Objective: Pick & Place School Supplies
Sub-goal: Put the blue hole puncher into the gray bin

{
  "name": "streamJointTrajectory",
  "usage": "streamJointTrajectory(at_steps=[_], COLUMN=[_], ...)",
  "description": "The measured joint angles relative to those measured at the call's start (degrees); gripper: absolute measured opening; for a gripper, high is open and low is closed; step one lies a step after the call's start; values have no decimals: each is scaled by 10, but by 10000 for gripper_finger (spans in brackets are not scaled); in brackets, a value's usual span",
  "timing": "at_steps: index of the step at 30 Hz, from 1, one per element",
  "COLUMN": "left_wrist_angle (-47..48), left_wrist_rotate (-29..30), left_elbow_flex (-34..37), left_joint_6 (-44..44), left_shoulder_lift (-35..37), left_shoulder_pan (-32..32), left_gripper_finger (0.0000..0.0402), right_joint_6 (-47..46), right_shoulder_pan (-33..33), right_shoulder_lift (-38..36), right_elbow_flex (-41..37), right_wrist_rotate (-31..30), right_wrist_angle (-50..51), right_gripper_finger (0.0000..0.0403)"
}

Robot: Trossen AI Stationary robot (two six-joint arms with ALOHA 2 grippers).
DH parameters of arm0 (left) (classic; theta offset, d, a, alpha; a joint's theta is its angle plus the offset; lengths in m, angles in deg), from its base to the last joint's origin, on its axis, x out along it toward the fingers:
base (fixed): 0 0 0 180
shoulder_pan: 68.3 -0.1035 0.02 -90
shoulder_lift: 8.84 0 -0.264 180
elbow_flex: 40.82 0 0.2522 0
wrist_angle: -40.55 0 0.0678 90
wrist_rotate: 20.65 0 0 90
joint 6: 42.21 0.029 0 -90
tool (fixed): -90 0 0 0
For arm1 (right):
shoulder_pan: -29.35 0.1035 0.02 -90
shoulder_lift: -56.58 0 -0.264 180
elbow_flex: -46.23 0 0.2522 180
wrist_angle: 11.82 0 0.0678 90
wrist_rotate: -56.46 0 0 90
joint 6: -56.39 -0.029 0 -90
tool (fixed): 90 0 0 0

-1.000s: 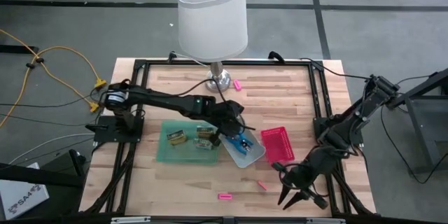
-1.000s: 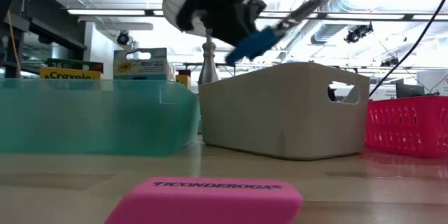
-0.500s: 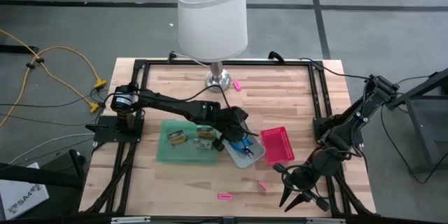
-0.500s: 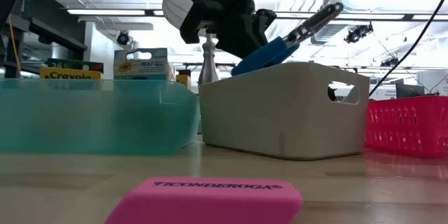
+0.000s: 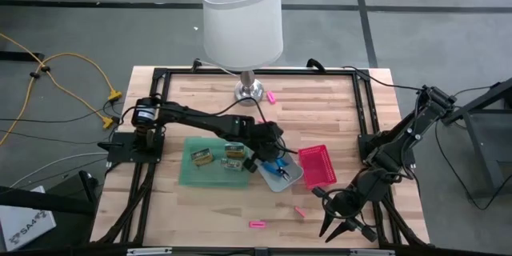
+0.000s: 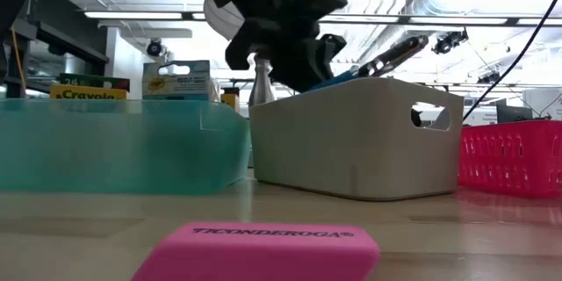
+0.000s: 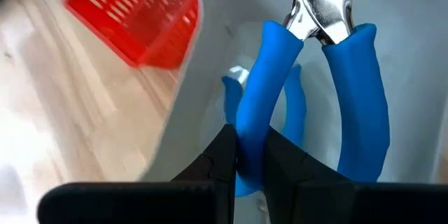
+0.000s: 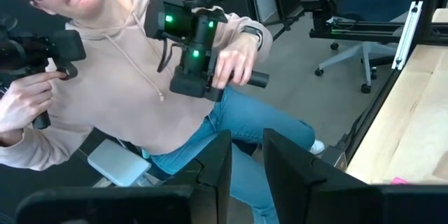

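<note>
Wooden planks make up the bench [image 5: 320,120], framed by black rails, with a white-shaded lamp [image 5: 242,20] standing at its far edge. Near the middle, the left pincer [image 7: 246,157] hangs over the grey tray [image 5: 290,178], its fingers clamped on one blue handle of a plier-like tool [image 7: 315,77]; in the left wrist view the tool's metal head points away from the pincer, and a second blue-handled tool [image 7: 294,115] lies below it inside the tray. From the low view the held tool pokes up past the tray's rim at a slant. Just beside the grey tray sits the green tray [image 5: 210,174], holding yellow-green packs [image 5: 202,157] standing upright, and on the other side the pink tray [image 5: 318,166]. One pink eraser [image 5: 257,224] lies loose near the front edge of the bench, another small pink piece [image 5: 299,211] lies close to it, and a third [image 5: 272,96] rests beside the lamp's base. Over the bench's front right part the right pincer [image 5: 340,226] hangs with its fingers a little apart and nothing between them; its wrist view looks out at a person seated in a beige hooded top holding dark handheld controllers.
</note>
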Motion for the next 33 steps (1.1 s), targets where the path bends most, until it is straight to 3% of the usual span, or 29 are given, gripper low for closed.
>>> streamJointTrajectory(at_steps=[11, 33], left_wrist_angle=[17, 31], left_wrist_rotate=[-3, 53], left_elbow_flex=[0, 0], left_joint_6=[-2, 7], left_shoulder_lift=[-29, -31], left_shoulder_pan=[-8, 2], left_gripper_finger=[33, 59], right_joint_6=[0, 2], right_shoulder_pan=[0, 17], right_shoulder_lift=[0, 0], right_elbow_flex=[0, 0], right_wrist_rotate=[0, -17], right_wrist_angle=[-6, -13], right_gripper_finger=[73, 73])
